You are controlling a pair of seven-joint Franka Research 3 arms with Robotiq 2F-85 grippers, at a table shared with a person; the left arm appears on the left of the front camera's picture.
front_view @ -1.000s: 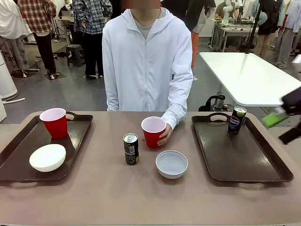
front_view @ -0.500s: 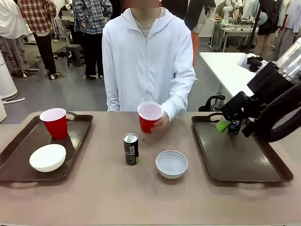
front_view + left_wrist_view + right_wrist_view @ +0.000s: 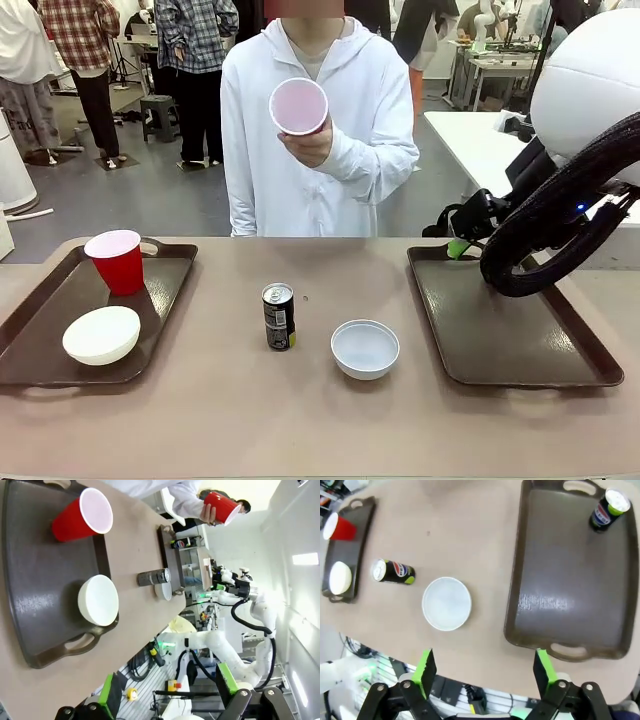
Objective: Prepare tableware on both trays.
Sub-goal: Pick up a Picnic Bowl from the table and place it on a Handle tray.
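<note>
On the left tray [image 3: 40,335] stand a red cup [image 3: 119,262] and a whitish bowl [image 3: 101,334]. A dark can [image 3: 279,316] and a second bowl [image 3: 365,348] rest on the table between the trays. The person holds another red cup [image 3: 298,106] up at chest height. My right gripper [image 3: 458,247] hangs by the near end of the right tray [image 3: 510,335]. From the right wrist, my right gripper [image 3: 484,672] stands open and empty high above the table, with a can [image 3: 606,511] in the tray's [image 3: 570,595] far corner. My left gripper [image 3: 167,690] is open, off the left tray [image 3: 40,580].
My right arm curves in front of the right tray's far right side and covers its far corner in the front view. A white table [image 3: 500,160] stands behind the person. Other people stand far back on the left.
The person lifted the red cup from the table up to chest height. My right arm swung in from the right in front of the right tray's far end and now covers the can there.
</note>
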